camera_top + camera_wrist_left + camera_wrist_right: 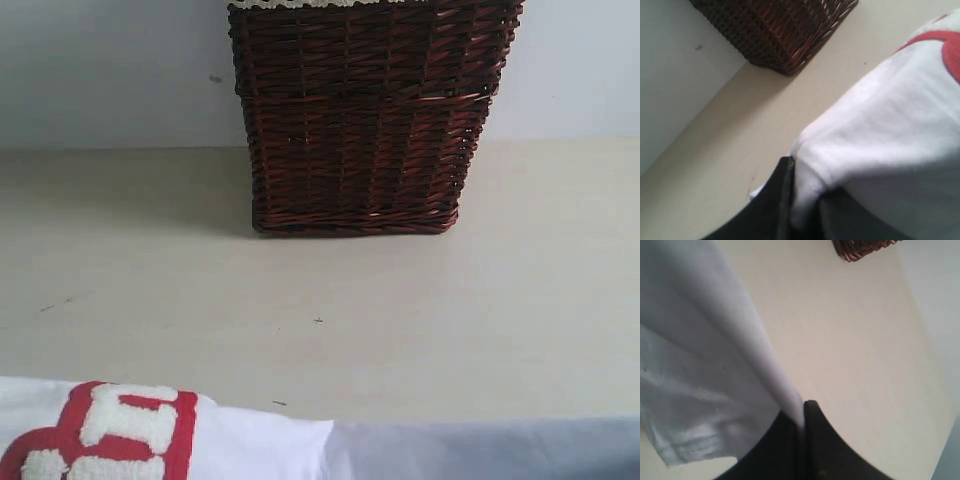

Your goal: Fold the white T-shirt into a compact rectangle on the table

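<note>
Left gripper (795,182) and right gripper (803,416), jaws clamped on the white T-shirt (262,450) above the tabletop (470,320); red-edged lettering unreadable.

Soft even light, no glare; wicker basket (370,120) casts faint shadow leftward in ext. view. Wrist views blur white T-shirt (890,140) close-up.

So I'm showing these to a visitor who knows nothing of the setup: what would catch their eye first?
First, the dark brown wicker basket standing at the back of the table. Then the white T-shirt along the bottom of the exterior view, its red-outlined lettering at the left. Both the left gripper and the right gripper are shut on its cloth.
</note>
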`<control>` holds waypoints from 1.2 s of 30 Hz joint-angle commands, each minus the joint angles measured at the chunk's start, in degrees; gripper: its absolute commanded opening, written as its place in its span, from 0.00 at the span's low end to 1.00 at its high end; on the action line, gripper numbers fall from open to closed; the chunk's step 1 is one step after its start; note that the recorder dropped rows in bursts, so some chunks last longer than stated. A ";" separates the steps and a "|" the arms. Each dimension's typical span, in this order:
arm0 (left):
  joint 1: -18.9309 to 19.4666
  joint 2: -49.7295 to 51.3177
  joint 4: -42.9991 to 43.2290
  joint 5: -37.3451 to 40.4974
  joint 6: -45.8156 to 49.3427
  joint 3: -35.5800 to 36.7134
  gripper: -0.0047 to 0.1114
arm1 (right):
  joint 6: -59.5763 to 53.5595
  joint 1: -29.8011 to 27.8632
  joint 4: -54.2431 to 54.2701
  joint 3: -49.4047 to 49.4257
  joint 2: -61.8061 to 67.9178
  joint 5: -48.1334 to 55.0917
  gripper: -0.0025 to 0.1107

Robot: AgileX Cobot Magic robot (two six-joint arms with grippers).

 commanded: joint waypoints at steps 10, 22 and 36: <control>0.10 13.25 0.18 -18.75 -0.80 4.99 0.04 | -5.79 -0.15 -5.03 8.02 -0.07 -14.79 0.02; 0.10 33.74 0.18 -33.38 -1.24 4.99 0.04 | -9.90 -0.15 -4.07 15.08 7.31 -27.51 0.02; 0.10 53.95 0.18 -55.04 -1.24 4.85 0.04 | -12.06 -0.15 1.51 15.76 24.75 -53.31 0.02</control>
